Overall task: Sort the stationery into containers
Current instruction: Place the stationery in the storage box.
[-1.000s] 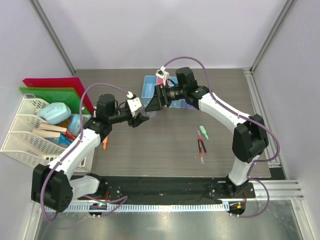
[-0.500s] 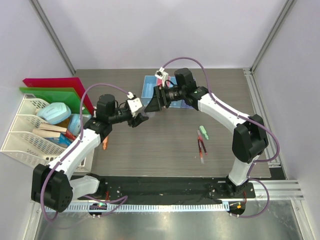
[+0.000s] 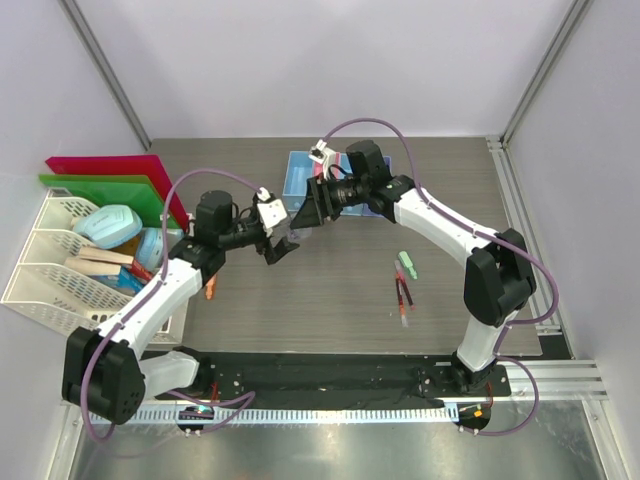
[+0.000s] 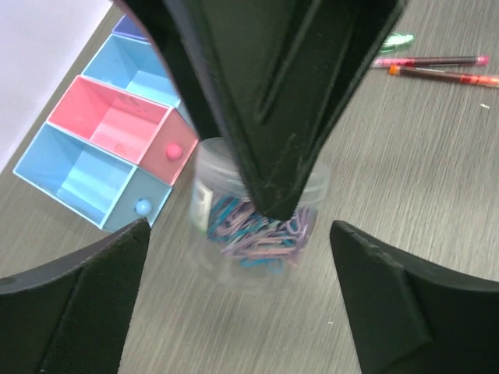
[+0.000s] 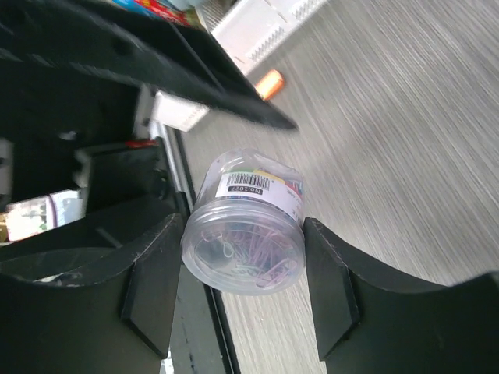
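Note:
My right gripper is shut on a clear round jar of coloured paper clips and holds it by its sides well above the table. My left gripper is open, with its fingers on either side of the jar and not touching it. The joined blue, pink, blue and purple boxes stand just behind the jar and are partly hidden in the top view. A green eraser and red-and-black pens lie at mid right. An orange marker lies beside the left arm.
White mesh trays holding pale blue objects stand at the far left, with red and green folders behind them. A black base strip runs along the near edge.
My left gripper has opened wider. The right gripper has closed on the jar.

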Tool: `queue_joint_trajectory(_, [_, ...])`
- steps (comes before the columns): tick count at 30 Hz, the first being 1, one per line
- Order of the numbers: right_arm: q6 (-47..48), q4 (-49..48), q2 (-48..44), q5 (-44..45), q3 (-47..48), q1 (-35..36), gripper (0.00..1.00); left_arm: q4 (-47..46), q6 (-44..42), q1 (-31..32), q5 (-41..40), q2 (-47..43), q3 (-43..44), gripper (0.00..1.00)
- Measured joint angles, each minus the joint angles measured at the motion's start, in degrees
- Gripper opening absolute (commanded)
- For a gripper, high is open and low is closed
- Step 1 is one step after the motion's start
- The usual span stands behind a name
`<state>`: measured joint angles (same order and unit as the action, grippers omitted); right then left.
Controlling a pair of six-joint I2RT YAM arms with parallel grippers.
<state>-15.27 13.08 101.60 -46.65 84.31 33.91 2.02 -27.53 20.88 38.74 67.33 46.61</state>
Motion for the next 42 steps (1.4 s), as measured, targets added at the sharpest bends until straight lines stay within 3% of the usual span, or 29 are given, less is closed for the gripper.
queue_joint_trajectory(10, [5.73,8.52,2.05,6.43,5.46,-0.7,0.14,0.0,-3.1,0.0,-2.4,-2.19,-2.58,1.0])
queue_joint_trajectory(23, [20.74,23.91,23.78,28.57,37.62,-6.82,0.15,3.34,-5.9,-2.91,-5.7,-7.69,-9.97,1.0])
queue_joint_trajectory(31, [24.76,27.54,28.46,37.46,40.94,-9.79,0.15,3.56,-5.97,-7.96,-6.14,-8.28,-12.39,1.0])
queue_joint_trajectory(42, [27.74,26.86,31.06,43.63,43.12,-9.97,0.15,3.34,-5.75,-9.79,-5.51,-8.79,-15.47,1.0])
